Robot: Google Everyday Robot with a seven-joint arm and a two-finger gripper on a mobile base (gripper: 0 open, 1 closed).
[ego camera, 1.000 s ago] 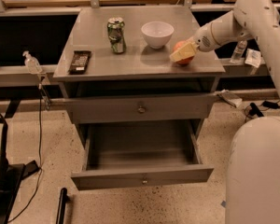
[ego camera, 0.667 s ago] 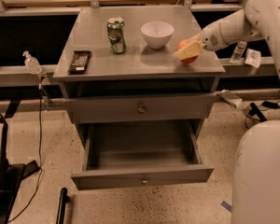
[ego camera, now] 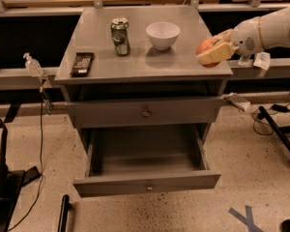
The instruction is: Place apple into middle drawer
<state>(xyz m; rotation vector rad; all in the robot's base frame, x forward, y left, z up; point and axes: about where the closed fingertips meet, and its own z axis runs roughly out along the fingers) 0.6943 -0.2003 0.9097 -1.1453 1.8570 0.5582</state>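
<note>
Red apple (ego camera: 204, 46) | I am holding it in my gripper (ego camera: 211, 52), fingers (ego camera: 217, 53) closed around it, at the worktop's (ego camera: 135, 64) right edge | middle drawer (ego camera: 147, 181) standing open below | carrying over and releasing inside remaining

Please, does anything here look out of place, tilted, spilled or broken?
Nothing looks spilled or broken. The can and the white bowl stand upright on the cabinet top. The middle drawer is pulled out and empty. Only the apple is unusual: the gripper holds it near the top's right edge.
</note>
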